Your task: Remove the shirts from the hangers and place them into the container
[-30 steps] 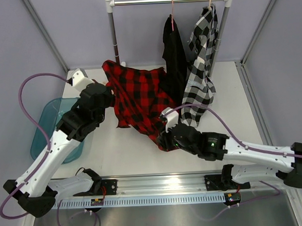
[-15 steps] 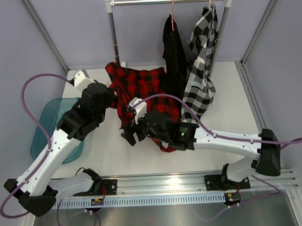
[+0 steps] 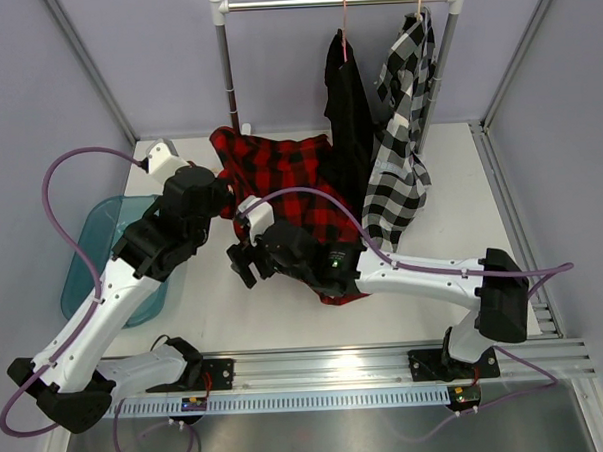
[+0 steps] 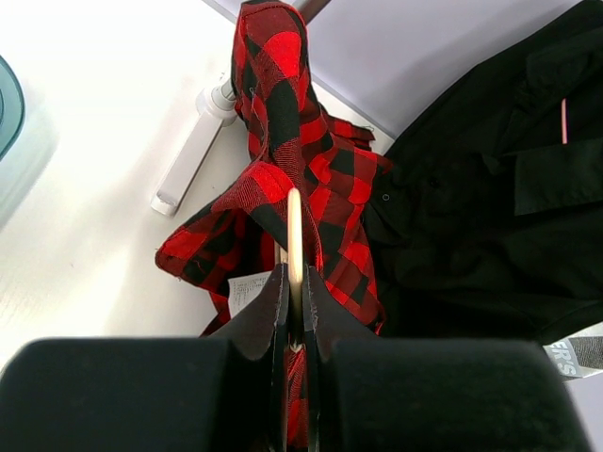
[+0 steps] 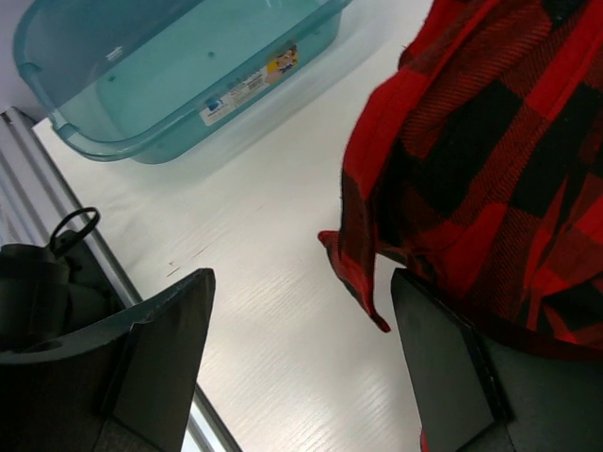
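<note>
White table (image 3: pixel 461 209): teal tub (image 3: pixel 87 250) left, red plaid shirt (image 3: pixel 289 176) draped centre.

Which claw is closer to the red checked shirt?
Left. The left claw is pinched shut on the wooden hanger inside the red checked shirt, touching the cloth. The right claw hangs open just beside the shirt's edge, not touching it.

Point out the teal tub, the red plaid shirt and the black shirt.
teal tub (image 5: pixel 179 127), right wrist view, near wall
red plaid shirt (image 3: pixel 290 181), top view, middle of the cloth
black shirt (image 3: pixel 349 114), top view, hanging body
</note>
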{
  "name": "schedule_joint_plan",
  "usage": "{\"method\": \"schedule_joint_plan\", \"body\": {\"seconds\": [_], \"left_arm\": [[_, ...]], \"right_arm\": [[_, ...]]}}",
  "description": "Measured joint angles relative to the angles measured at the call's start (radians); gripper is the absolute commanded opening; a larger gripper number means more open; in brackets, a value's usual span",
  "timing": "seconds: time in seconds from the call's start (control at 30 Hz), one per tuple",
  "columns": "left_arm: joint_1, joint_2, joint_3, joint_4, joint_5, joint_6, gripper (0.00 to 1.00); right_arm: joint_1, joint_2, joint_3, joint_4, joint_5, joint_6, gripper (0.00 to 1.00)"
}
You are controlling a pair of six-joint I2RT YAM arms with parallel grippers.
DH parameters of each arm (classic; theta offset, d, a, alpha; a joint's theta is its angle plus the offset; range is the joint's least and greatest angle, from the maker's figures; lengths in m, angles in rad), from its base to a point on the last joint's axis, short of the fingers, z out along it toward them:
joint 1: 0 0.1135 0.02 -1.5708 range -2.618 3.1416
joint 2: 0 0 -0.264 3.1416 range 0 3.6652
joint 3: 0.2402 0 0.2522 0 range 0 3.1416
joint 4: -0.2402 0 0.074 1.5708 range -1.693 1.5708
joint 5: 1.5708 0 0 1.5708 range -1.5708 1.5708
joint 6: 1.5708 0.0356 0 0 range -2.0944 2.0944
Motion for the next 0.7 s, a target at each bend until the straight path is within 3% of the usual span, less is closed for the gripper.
{"method": "schedule_joint_plan", "body": {"seconds": [0.27,0.43,0.7], "left_arm": [[0.0,0.0,0.0,-0.006,0.0,0.001,0.0],[0.0,0.0,0.0,-0.006,0.0,0.004,0.0],[0.0,-0.004,0.0,-0.005,0.004,0.011,0.0]], "right_arm": [[-0.002,0.01,0.003,-0.014,0.035,0.004,0.8],[-0.028,0.01,-0.002,0.018,-0.039,-0.005,0.69],[-0.086,0.01,-0.009,0.036,-0.167,-0.009,0.64]]}}
